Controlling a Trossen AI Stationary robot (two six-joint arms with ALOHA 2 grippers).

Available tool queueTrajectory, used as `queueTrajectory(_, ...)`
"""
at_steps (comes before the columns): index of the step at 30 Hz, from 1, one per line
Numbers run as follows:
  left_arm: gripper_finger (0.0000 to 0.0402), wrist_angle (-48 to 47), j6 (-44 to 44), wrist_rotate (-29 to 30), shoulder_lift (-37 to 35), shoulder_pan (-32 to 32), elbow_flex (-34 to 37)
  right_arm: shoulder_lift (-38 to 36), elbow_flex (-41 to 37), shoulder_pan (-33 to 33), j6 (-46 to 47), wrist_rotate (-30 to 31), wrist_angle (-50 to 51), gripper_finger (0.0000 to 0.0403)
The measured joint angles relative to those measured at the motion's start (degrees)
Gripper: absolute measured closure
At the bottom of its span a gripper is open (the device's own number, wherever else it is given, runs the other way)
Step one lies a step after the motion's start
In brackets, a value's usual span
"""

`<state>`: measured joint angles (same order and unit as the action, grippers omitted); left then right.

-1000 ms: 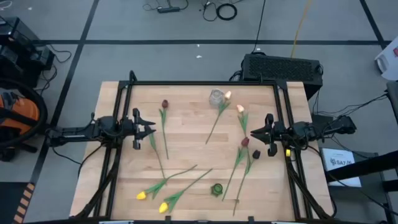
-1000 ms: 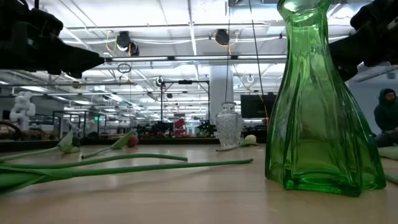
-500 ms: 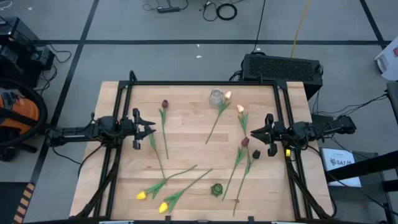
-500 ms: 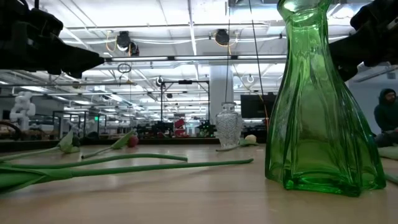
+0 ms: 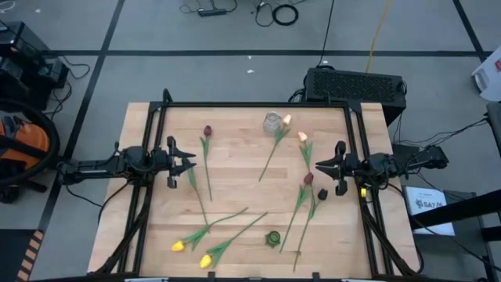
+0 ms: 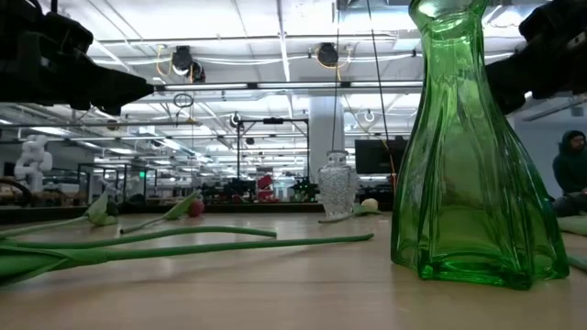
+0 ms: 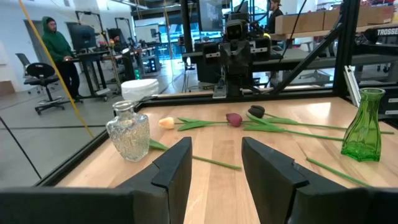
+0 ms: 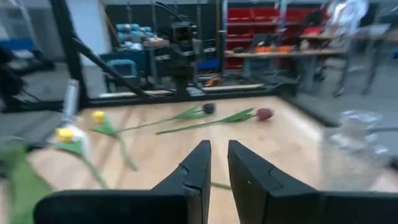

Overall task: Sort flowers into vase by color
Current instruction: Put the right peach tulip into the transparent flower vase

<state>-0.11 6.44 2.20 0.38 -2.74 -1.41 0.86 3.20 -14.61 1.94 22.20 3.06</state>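
Several artificial tulips lie flat on the wooden table (image 5: pixel 235 168). A dark red one (image 5: pixel 207 131) is far left. Two peach ones (image 5: pixel 286 119) (image 5: pixel 302 136) lie by the clear glass vase (image 5: pixel 272 122). A red one (image 5: pixel 308 178) and a near-black one (image 5: pixel 322 193) are right of centre. Two yellow ones (image 5: pixel 178 246) (image 5: pixel 206 261) lie near the front edge. The green vase (image 5: pixel 272 238) stands upright near the front. My left gripper (image 5: pixel 190 164) (image 7: pixel 215 167) hovers open at the left side. My right gripper (image 5: pixel 319 168) (image 8: pixel 218 163) hovers narrowly open beside the red tulip.
A black metal frame (image 5: pixel 250 105) borders the table. The green vase (image 6: pixel 477 156) fills the low view, with green stems (image 6: pixel 183 246) lying to its left. Tulip stems lie between the two grippers. A person (image 7: pixel 59 53) stands at a desk beyond the table.
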Motion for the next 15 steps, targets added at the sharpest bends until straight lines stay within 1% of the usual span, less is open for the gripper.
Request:
queueTrajectory(4, 0.0253, -0.01, 0.0, 0.01, -0.01, 0.0, 0.0, 0.0, 0.0, 0.0, -0.67, 0.3, 0.03, 0.0355)
queueTrajectory(8, 0.0253, 0.01, 0.0, -0.01, 0.01, 0.02, 0.0, 0.04, 0.0, 0.0, -0.56, 0.1, -4.61, 0.0355)
queueTrajectory(13, 0.0253, 0.01, 0.0, 0.01, -0.01, 0.0, 0.0, 0.63, 0.0, 0.0, 2.37, 6.57, -15.76, 0.0355)
queueTrajectory(15, 0.0253, -0.05, 0.0, 0.0, -0.01, 0.01, 0.0, 0.83, 0.0, 0.01, 2.05, 7.74, -19.85, 0.0355)
